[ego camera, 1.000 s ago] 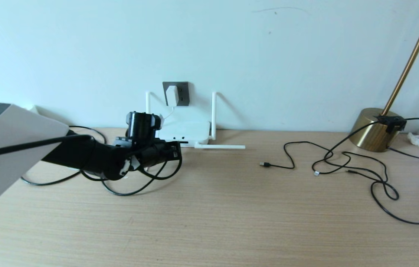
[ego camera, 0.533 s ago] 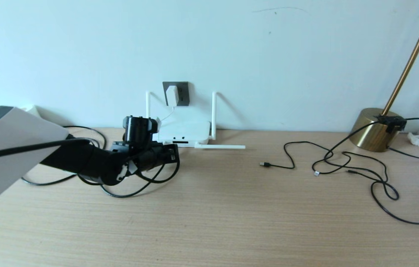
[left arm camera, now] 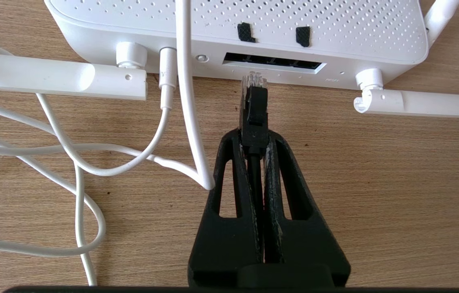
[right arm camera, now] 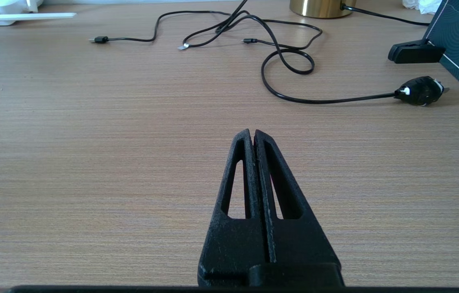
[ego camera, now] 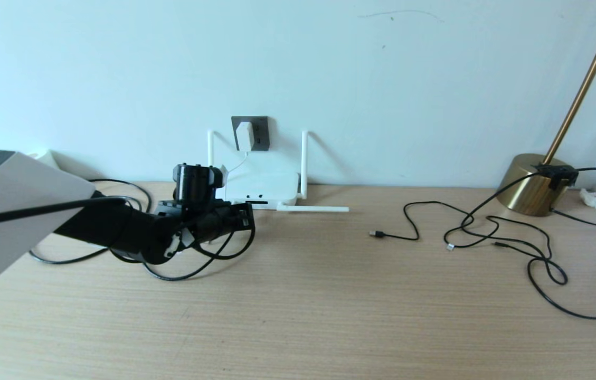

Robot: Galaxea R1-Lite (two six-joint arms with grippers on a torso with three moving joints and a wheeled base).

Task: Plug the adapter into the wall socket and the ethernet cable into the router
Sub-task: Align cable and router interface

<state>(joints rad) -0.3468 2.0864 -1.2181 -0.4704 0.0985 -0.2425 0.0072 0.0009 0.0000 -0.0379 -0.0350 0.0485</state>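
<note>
The ethernet cable (left arm camera: 254, 106) is held by the left gripper (left arm camera: 255, 138). Its black plug is squeezed between the two fingers, and only the front part sticks out past them. The plug's long side is lined up straight toward the router (left arm camera: 233, 32), with the clear tip in front. The tip is seen just before the long dark port slot, near the slot's left part. It cannot be told if the tip is touching the router or is a little way inside. The rest of the black cable is seen in loops on the table (ego camera: 298, 306) under the left arm.

The router is set flat at the back of the table, against the wall. Four white antennas are counted: two stand up and two lie flat on the table, one on each side of the ports. The adapter (ego camera: 244, 135) is seen plugged into the wall socket (ego camera: 258, 132) above the router. Its thin white cord is run down to the router's round hole.

The right gripper (right arm camera: 253, 136) is pressed shut with nothing in it, low over bare wood. Plenty of open table is seen around it. Three thin black cable ends (ego camera: 379, 234) lie to the right, well apart from the router. One gold lamp base (ego camera: 527, 184) is set in the far right corner.
</note>
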